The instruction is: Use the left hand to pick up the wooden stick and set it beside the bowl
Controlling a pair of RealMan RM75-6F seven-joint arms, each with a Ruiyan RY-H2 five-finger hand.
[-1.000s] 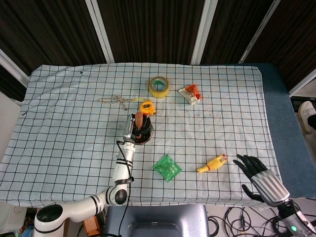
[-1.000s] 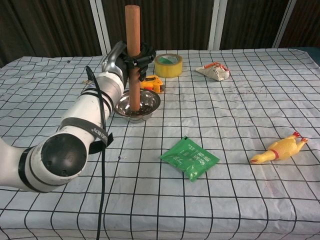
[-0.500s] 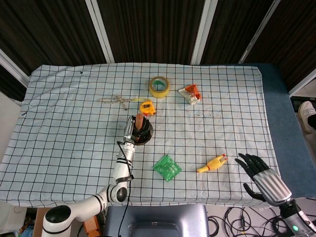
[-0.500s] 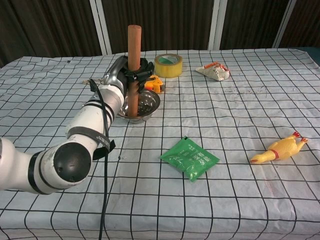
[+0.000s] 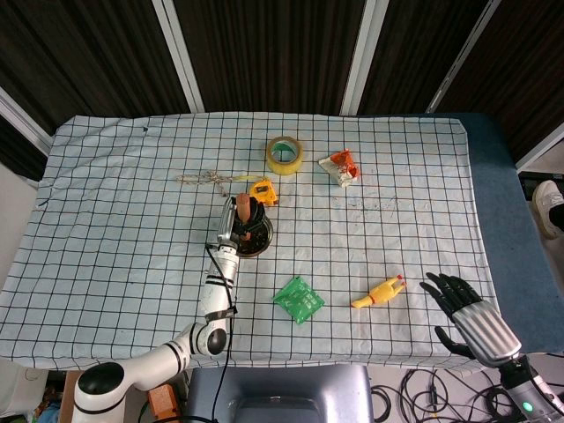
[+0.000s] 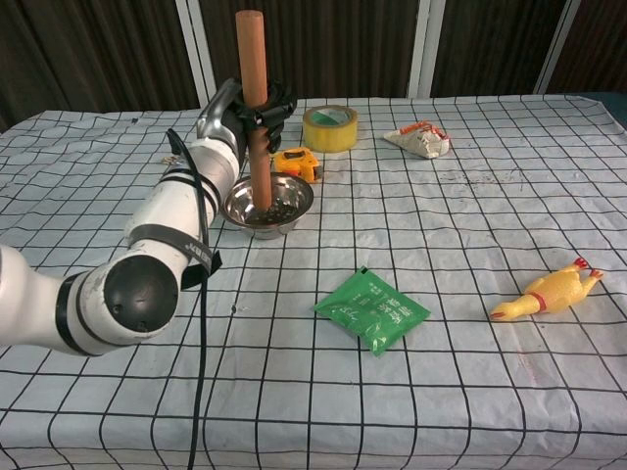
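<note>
While left hand (image 6: 257, 110) fingers clamp the upright stick (image 6: 254, 93) over the bowl (image 6: 269, 205), pounding is underway; next, lower the stick again inside the bowl.

White arms, black-fingered silver hands

Left hand (image 6: 247, 110) grips wooden stick (image 6: 253, 88) near mid-length; black fingers (image 6: 275, 104) wrap the shaft. Stick nearly upright, its lower end down in the metal bowl (image 6: 268, 204). Yellow tape measure (image 6: 298, 164) just behind bowl; tape roll (image 6: 329, 128) farther back. Green packet (image 6: 371, 309) near front of counter (image 6: 470, 215), rubber chicken (image 6: 549, 290) at right, crumpled wrapper (image 6: 419, 138) at back.
</note>
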